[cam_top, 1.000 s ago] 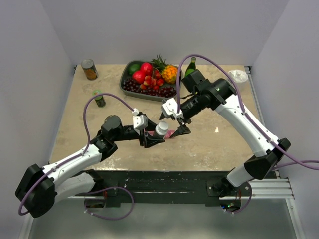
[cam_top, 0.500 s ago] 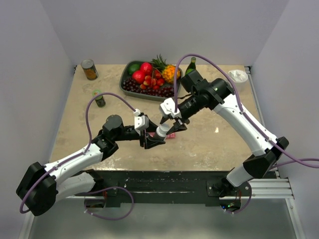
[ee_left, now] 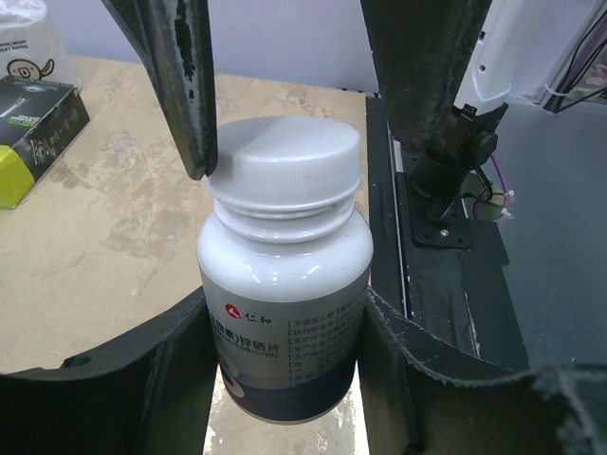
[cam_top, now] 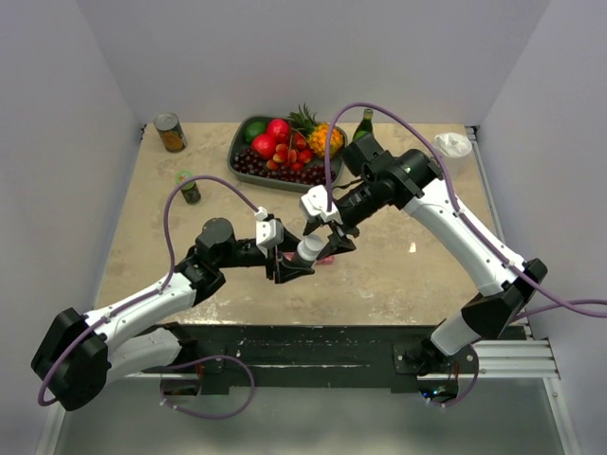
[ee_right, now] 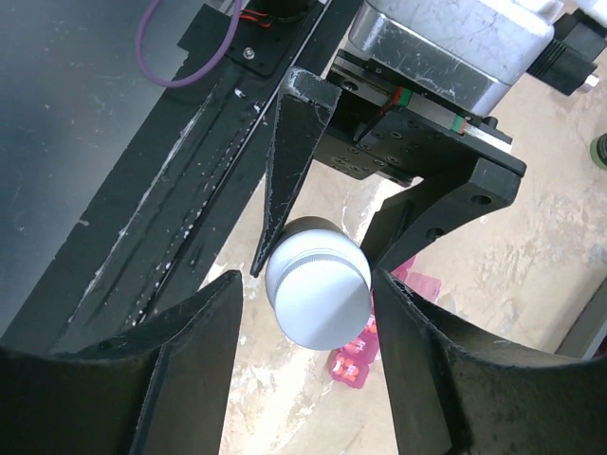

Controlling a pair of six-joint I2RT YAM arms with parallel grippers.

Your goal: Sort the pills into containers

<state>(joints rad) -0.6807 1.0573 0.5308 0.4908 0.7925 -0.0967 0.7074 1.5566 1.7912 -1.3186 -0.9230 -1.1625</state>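
A white pill bottle with a pale grey cap hangs tilted above the table's middle. My left gripper is shut on its labelled body. My right gripper comes from the far side with its fingers part open around the cap, one finger touching its rim. The pink containers lie on the table just under the bottle. In the top view only a bit of the pink strip shows beneath the grippers.
A dark tray of fruit stands at the back centre with a green bottle beside it. A tin can and a green-capped jar are at the back left, and a white object at the back right. A black-and-green box lies nearby.
My right gripper has stayed close by the bottle and partly closed its jaws around the cap. The left arm has kept the bottle nearly still.
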